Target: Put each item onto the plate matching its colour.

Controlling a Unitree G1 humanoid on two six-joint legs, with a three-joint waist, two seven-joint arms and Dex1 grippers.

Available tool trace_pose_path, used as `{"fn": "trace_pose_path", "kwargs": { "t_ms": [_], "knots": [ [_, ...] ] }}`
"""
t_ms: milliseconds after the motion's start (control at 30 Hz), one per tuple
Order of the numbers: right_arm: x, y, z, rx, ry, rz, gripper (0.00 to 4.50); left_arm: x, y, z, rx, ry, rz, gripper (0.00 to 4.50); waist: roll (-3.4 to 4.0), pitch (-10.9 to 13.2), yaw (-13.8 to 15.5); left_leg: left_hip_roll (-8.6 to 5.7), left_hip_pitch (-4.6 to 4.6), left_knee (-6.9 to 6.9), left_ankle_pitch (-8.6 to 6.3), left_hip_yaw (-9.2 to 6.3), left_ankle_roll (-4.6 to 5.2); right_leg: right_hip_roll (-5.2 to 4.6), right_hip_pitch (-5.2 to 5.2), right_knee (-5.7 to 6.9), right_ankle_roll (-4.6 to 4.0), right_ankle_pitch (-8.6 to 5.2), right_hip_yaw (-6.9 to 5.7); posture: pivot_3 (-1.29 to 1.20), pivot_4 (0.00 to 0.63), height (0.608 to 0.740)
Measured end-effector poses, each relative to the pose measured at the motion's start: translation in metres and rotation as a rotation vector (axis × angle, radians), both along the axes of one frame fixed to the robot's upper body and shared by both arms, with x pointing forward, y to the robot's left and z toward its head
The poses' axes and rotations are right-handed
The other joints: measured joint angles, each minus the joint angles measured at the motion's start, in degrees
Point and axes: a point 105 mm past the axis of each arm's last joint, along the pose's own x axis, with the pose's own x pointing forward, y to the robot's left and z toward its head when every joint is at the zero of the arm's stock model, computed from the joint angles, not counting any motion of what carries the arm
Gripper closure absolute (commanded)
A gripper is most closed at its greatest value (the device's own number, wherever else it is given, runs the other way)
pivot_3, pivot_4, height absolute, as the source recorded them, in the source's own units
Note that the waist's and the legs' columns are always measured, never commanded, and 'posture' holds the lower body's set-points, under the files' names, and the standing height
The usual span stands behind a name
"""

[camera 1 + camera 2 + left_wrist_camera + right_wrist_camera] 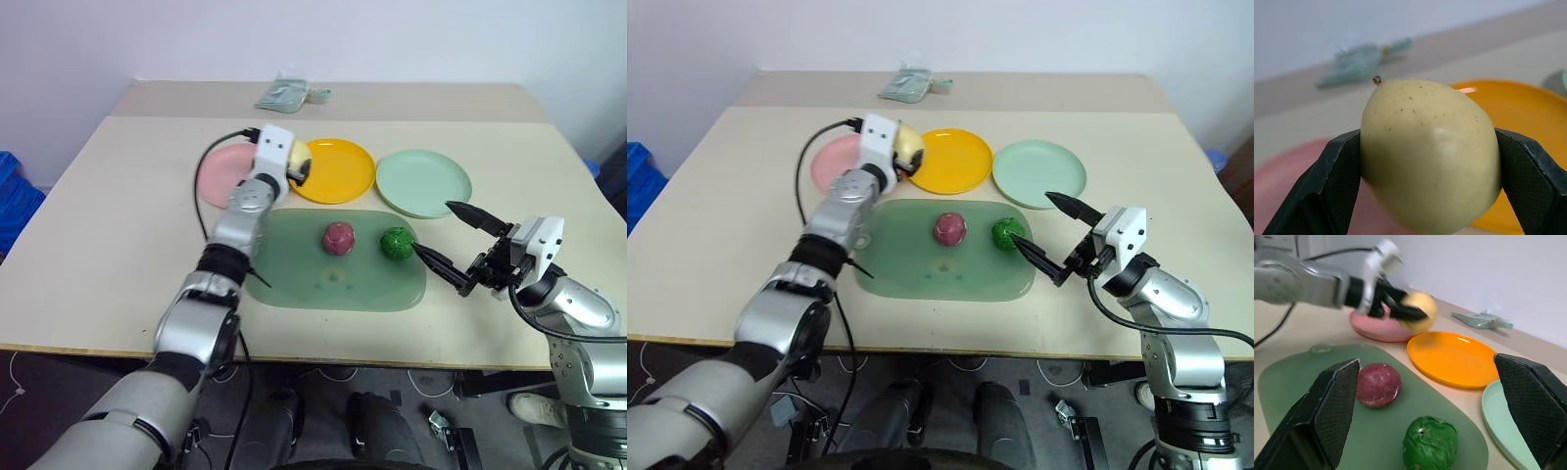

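Left gripper (pixel 1430 161) has its jaws clamped on the pale yellow pear (pixel 1430 156) (smooth, speckled skin, tiny stem), held above the near-left rim of the glossy yellow plate (pixel 338 171), beside the pink plate (pixel 220 171). Right gripper (pixel 446 235) sits jaws apart beside the bumpy green vegetable (pixel 397 242). That and the matte maroon fruit (pixel 338 238) lie on the rounded green mat (pixel 323 284). Mint plate (pixel 423 183) is bare. Crumpled object (pixel 289 93) at the table's (pixel 118 215) far edge is hard to identify.

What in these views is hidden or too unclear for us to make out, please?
- Pink plate: its right side is covered by the left gripper and arm in the eye views.
- Pear: its underside is cut off by the left wrist view's edge.
- Grey-green object at the table's back: too small to identify.
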Motion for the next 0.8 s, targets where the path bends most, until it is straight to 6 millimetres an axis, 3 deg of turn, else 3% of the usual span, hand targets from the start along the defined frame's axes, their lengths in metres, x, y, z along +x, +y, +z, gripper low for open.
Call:
{"fn": "trace_pose_path", "kwargs": {
  "t_ms": [133,200,367,800],
  "knots": [
    [0.002,0.000,0.004,0.003,-0.012,-0.013,0.00,0.000,-0.027,-0.001,0.016,0.003,-0.025,1.02,-0.03,0.0,-0.1,0.00,0.00,-0.02,-0.02,0.04,0.04,0.00,-0.03,0.01,0.02,0.00,0.05,0.00,0.150,0.740],
    [0.003,0.000,0.006,0.005,-0.022,-0.019,0.00,0.000,-0.031,-0.002,0.029,0.009,-0.019,0.01,-0.03,0.0,-0.2,0.00,0.00,-0.02,-0.04,0.03,0.06,0.00,-0.03,0.06,0.02,0.00,0.05,0.00,0.150,0.740],
    [0.004,0.001,0.008,0.008,-0.020,-0.030,0.00,0.000,-0.025,-0.008,0.046,0.019,0.018,0.01,-0.04,0.0,-0.1,-0.02,0.01,0.04,-0.04,0.03,0.06,-0.01,-0.05,0.20,0.03,0.00,0.05,0.00,0.150,0.740],
    [0.009,0.008,0.010,0.040,0.023,-0.046,0.00,-0.004,-0.003,0.010,-0.060,-0.131,-0.063,0.01,-0.02,0.0,-0.3,-0.04,0.02,0.03,-0.03,0.03,0.05,-0.02,-0.14,0.33,0.02,0.00,0.18,0.00,0.150,0.740]
  ]
}}
